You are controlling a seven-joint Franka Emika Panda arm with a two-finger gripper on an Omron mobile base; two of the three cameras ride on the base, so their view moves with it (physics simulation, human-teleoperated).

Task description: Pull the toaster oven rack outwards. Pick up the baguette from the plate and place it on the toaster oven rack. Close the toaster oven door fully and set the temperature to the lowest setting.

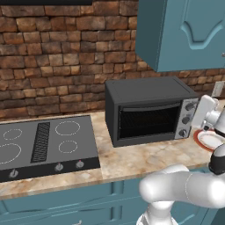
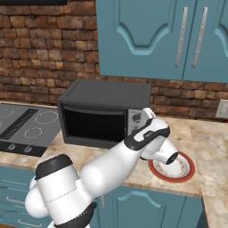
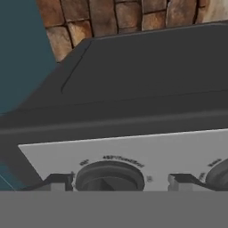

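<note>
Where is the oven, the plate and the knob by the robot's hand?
Boxy dark grey toaster oven (image 1: 145, 90): left base view, its top.
Round white red-rimmed plate (image 2: 189, 171): right base view, its rim.
Round dark knob (image 3: 109, 177): hand view, its face.

I'm driving the rig in a home kitchen. A red-brown brick wall (image 1: 52, 57) backs a speckled beige stone counter (image 1: 145, 160), with teal cabinets (image 2: 156, 35) hung above and teal cabinet fronts (image 1: 66, 202) below. A flat black cooktop (image 1: 44, 143) is set into the counter, a dark grey toaster oven (image 1: 147, 110) stands beside it, and a red-rimmed plate (image 2: 189, 171) lies near a wall outlet (image 2: 221, 109).
</note>
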